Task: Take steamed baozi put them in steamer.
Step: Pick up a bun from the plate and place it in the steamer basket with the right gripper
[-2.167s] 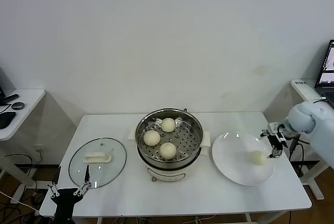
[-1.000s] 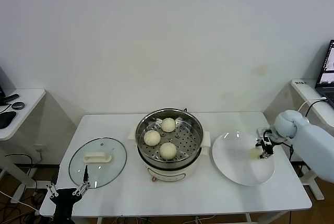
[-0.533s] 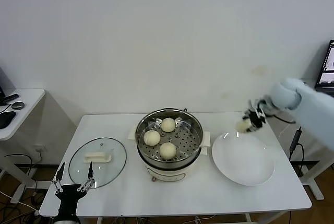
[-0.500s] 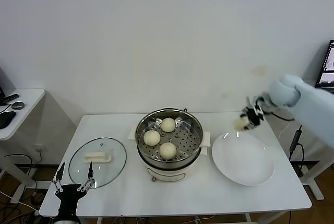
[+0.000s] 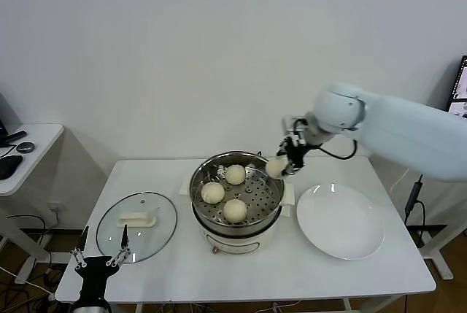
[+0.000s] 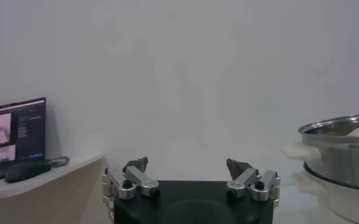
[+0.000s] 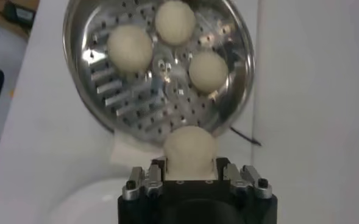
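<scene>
Between our right gripper (image 5: 287, 158) jaws sat the fourth baozi (image 5: 276, 167), clenched, with the steamer (image 5: 236, 190) floor's free spot just below and ahead; our left gripper (image 5: 98, 263) waited released.

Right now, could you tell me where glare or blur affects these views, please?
Right wrist view: the steamer floor throws bright glints among three baozi; the held baozi in the right tool looks slightly soft. Left wrist view: dim, hazy. Head view: evenly lit, plate showing a small highlight.

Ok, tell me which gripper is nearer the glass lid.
Left. The left gripper sits open at the table's front edge, just in front of the glass lid. The right gripper holds a baozi over the steamer rim, far from it.
</scene>
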